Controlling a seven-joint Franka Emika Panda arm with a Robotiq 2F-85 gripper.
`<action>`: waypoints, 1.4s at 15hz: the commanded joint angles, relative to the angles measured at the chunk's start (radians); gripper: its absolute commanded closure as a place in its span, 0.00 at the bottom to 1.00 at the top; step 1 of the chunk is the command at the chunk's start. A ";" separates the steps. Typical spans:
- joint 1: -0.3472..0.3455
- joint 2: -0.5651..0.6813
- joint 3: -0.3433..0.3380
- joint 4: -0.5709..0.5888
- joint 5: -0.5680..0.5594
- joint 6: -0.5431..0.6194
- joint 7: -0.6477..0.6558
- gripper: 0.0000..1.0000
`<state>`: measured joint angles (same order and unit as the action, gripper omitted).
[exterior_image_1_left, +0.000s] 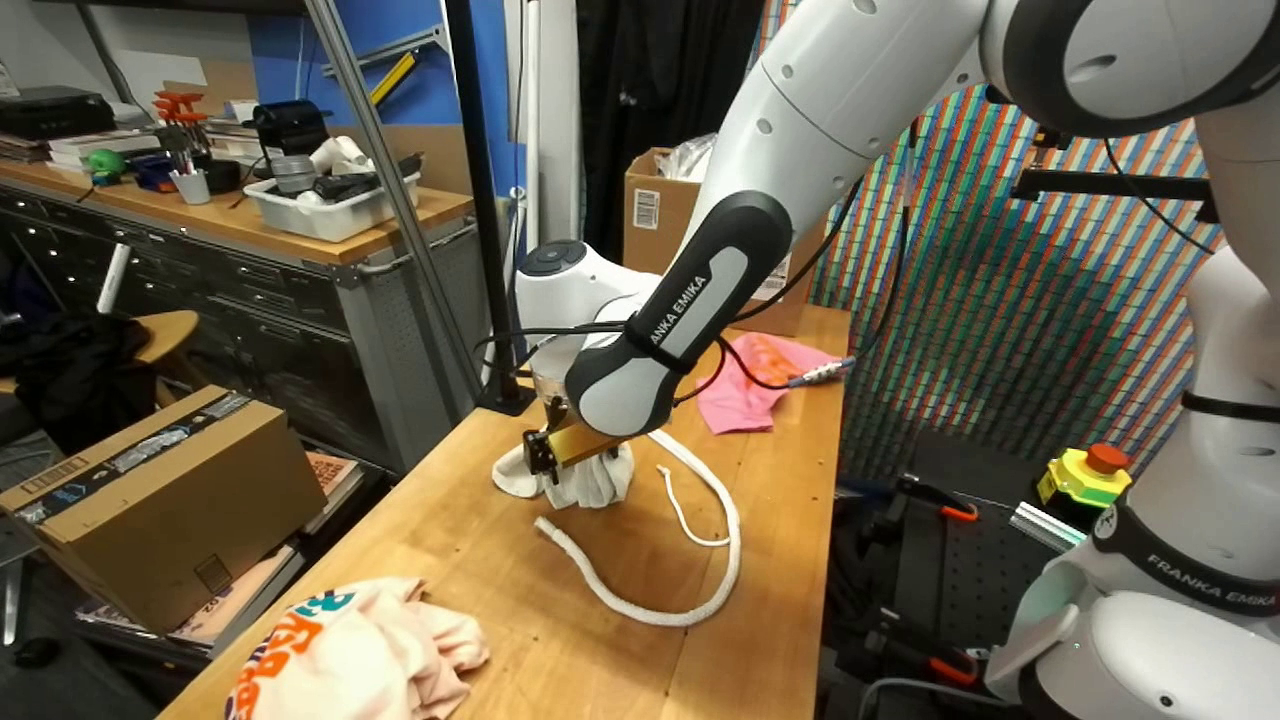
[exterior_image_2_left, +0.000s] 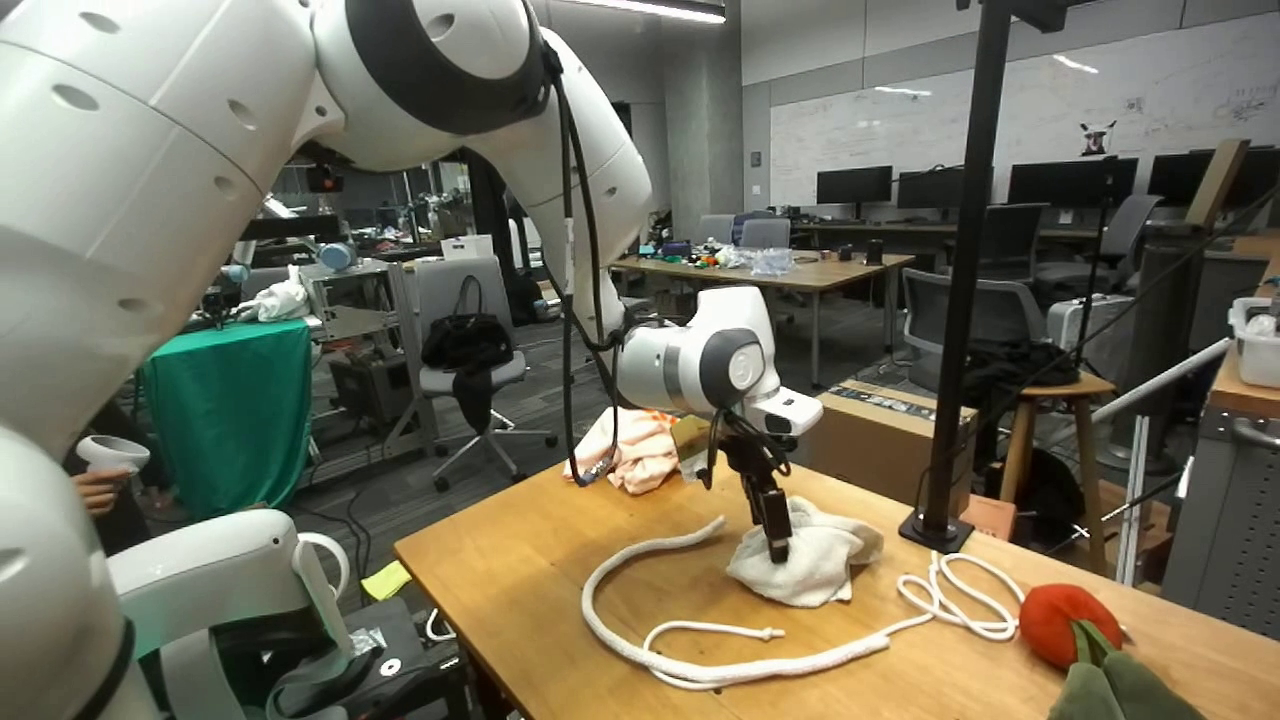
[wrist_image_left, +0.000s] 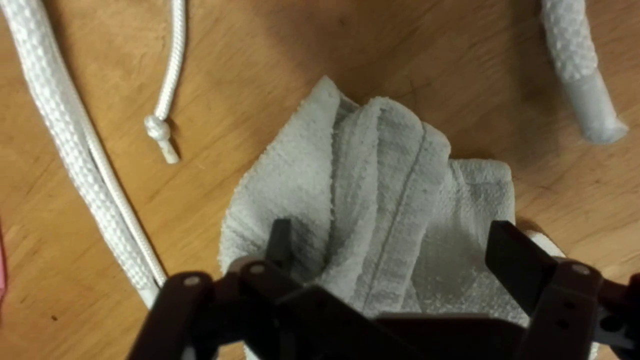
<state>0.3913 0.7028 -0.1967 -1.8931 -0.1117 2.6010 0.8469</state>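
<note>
A crumpled pale grey-white cloth (wrist_image_left: 350, 165) lies in folds on the wooden table (exterior_image_1_left: 480, 570). Right over it, pointing down, my gripper (wrist_image_left: 390, 237) stands open, its black fingers wide apart with several ridges of the cloth between them. The left finger casts a shadow on the fabric; whether either fingertip touches it I cannot tell. In an exterior view the gripper (exterior_image_2_left: 776, 548) overlaps the middle of the cloth (exterior_image_2_left: 815, 575). A thick white rope (exterior_image_2_left: 600, 605) curves around the cloth's side, with a thin knotted cord (wrist_image_left: 172, 75) beside it.
A peach cloth with coloured letters (exterior_image_1_left: 370, 650) and a pink cloth (exterior_image_1_left: 740, 395) lie on the table. Near one edge is a red plush thing (exterior_image_2_left: 1062, 625) with green leaves. A black post (exterior_image_2_left: 965, 300) rises at the table's edge, near a cardboard box (exterior_image_1_left: 170, 500).
</note>
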 joint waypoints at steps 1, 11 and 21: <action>0.039 0.009 -0.037 -0.005 -0.064 0.012 0.078 0.00; 0.035 0.017 -0.030 -0.003 -0.109 -0.009 0.130 0.89; 0.081 -0.097 -0.010 0.003 -0.217 -0.191 0.112 0.92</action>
<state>0.4494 0.6801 -0.2098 -1.8848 -0.2678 2.4777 0.9454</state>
